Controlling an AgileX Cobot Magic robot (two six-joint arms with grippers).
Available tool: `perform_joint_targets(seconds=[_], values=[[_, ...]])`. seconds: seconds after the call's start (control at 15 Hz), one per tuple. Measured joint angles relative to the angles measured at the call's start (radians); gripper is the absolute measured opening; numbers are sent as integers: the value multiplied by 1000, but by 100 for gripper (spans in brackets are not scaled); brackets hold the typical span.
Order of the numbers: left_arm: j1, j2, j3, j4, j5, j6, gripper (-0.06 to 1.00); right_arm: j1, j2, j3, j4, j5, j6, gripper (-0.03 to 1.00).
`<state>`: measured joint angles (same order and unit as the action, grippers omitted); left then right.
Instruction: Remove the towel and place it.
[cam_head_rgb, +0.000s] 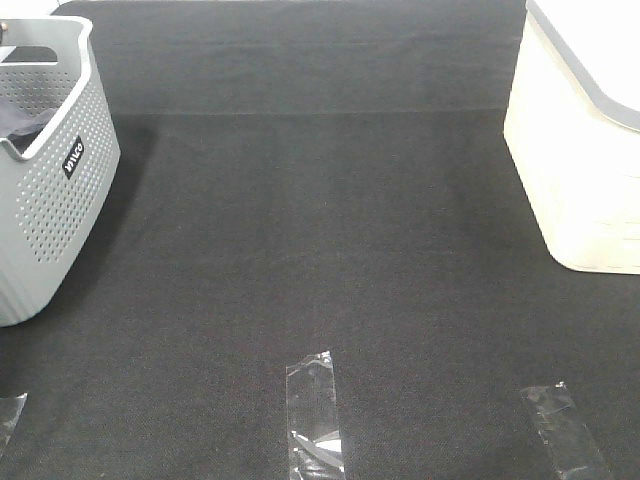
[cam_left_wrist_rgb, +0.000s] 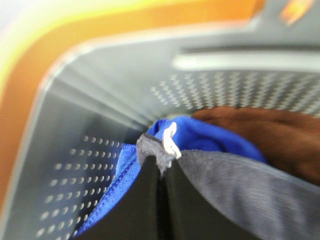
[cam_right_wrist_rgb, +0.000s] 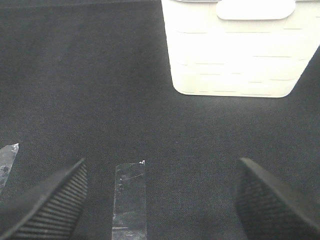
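In the left wrist view, my left gripper (cam_left_wrist_rgb: 161, 167) is inside the grey basket (cam_left_wrist_rgb: 90, 100), its two dark fingers pressed together on a corner of the grey towel (cam_left_wrist_rgb: 240, 185). The towel's small white tag (cam_left_wrist_rgb: 170, 140) sticks up just past the fingertips. The rest of the towel lies over other cloths in the basket. The basket (cam_head_rgb: 60, 210) stands at the far left of the exterior high view, where neither gripper shows. My right gripper (cam_right_wrist_rgb: 160, 200) hangs open above the black mat, nothing between its ribbed fingers (cam_right_wrist_rgb: 50, 200).
A bright blue cloth (cam_left_wrist_rgb: 200, 137) and a brown cloth (cam_left_wrist_rgb: 270, 135) lie under the towel. A white bin (cam_head_rgb: 585, 150) stands at the right edge of the black mat (cam_head_rgb: 320, 220). Clear tape strips (cam_head_rgb: 315, 415) mark its front.
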<state>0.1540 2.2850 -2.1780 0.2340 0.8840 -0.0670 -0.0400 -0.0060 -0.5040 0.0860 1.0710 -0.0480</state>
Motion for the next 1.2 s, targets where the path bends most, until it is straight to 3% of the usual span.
perform_joint_targets(seconds=[0.27, 0.4, 0.73, 0.87, 1.2], values=[[0, -122, 0, -185, 37, 118, 0, 0, 0, 0, 0, 0, 0, 75], [0, -206, 0, -317, 44, 199, 0, 0, 0, 0, 0, 0, 0, 75], [-20, -409, 0, -752, 107, 412, 0, 0, 0, 0, 0, 0, 0, 75], [-65, -446, 0, -796, 142, 452, 0, 0, 0, 0, 0, 0, 0, 75], [-318, -518, 0, -810, 273, 481, 0, 0, 0, 0, 0, 0, 0, 75]])
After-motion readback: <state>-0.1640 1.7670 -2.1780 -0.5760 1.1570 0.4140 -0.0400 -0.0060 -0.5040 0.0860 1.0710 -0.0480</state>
